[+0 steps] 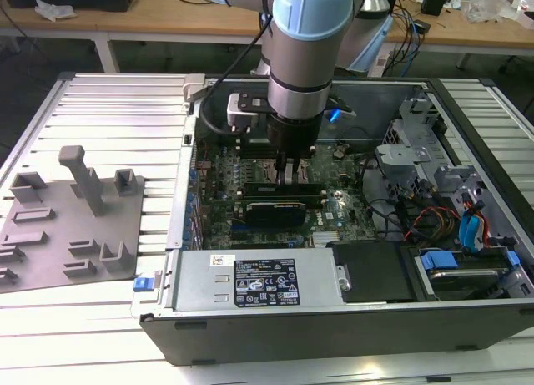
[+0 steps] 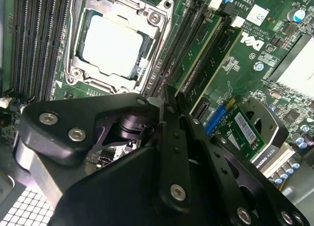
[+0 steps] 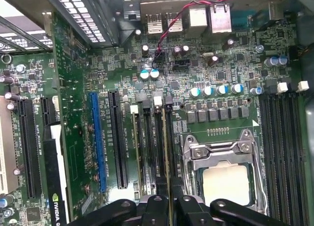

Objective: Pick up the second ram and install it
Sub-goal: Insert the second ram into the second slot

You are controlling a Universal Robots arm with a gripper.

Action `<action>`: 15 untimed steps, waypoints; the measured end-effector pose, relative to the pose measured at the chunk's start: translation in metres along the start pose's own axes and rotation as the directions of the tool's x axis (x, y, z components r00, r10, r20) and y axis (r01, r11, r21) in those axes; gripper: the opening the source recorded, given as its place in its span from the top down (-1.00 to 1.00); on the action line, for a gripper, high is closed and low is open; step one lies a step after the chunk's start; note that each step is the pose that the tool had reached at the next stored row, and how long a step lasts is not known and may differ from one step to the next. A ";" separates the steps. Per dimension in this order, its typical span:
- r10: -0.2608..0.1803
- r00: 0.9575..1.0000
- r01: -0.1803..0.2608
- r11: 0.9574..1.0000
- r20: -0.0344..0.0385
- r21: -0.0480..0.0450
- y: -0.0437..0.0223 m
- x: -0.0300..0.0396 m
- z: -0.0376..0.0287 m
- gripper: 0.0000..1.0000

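Open computer case [image 1: 467, 301] on slatted bench — gripper [image 1: 289, 174] pinching second ram [image 3: 167, 162] in memory socket [image 3: 158, 152].

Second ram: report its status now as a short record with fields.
pincer: closed on the second ram
ram position: edge-on, low among the memory sockets beside the processor
seated: cannot tell
other stick: already in a nearby socket
fixture plate: outside the case, at the exterior view's left
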State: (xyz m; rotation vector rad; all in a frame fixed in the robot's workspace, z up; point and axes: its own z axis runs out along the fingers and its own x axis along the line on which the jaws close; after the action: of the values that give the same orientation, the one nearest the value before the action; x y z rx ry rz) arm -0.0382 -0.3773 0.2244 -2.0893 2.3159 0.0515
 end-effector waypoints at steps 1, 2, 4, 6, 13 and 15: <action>0.000 1.000 0.000 1.000 0.000 0.000 0.0000 0.0001 0.0003 0.72; 0.000 1.000 0.000 1.000 0.000 0.000 -0.0002 0.0000 0.0004 0.72; 0.000 1.000 0.000 1.000 0.000 0.000 -0.0008 0.0000 0.0004 0.72; 0.000 1.000 0.000 1.000 0.000 0.000 -0.0012 -0.0001 0.0004 0.72; -0.005 1.000 0.005 1.000 0.000 0.000 -0.0015 0.0011 -0.0017 0.72; -0.007 1.000 0.007 1.000 0.000 0.000 -0.0015 0.0014 -0.0014 0.72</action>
State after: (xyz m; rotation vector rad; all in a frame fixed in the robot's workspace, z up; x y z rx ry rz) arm -0.0368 -0.3788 0.2258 -2.0977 2.3086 0.0516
